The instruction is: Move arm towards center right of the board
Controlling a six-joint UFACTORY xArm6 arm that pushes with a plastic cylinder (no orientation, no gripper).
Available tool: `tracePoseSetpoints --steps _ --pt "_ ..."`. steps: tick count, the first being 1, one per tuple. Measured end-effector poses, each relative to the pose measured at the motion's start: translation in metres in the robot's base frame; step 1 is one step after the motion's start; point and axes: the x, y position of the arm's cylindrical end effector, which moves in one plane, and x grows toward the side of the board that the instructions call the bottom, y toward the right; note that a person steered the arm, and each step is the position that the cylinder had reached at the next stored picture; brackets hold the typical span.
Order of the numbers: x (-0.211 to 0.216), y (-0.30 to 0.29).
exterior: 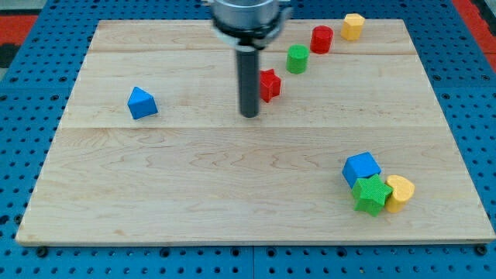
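Observation:
My tip (249,115) rests on the wooden board (194,194) a little left of centre, in the upper half. A red block (270,84) sits just to the right of the rod and slightly above the tip. A green cylinder (297,59), a red cylinder (322,39) and a yellow block (353,26) run in a diagonal line up toward the view's top right. At the lower right a blue cube (361,168), a green star (371,194) and a yellow heart-shaped block (400,192) are clustered together.
A blue triangular block (142,103) lies alone at the view's left. The board lies on a blue perforated table (23,93) that surrounds it on all sides.

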Motion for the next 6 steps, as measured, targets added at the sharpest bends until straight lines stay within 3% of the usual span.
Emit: tracePoseSetpoints --steps 1,3,6 --pt "0.000 0.044" --pt "-0.043 0.059" --pt "-0.051 -0.115"
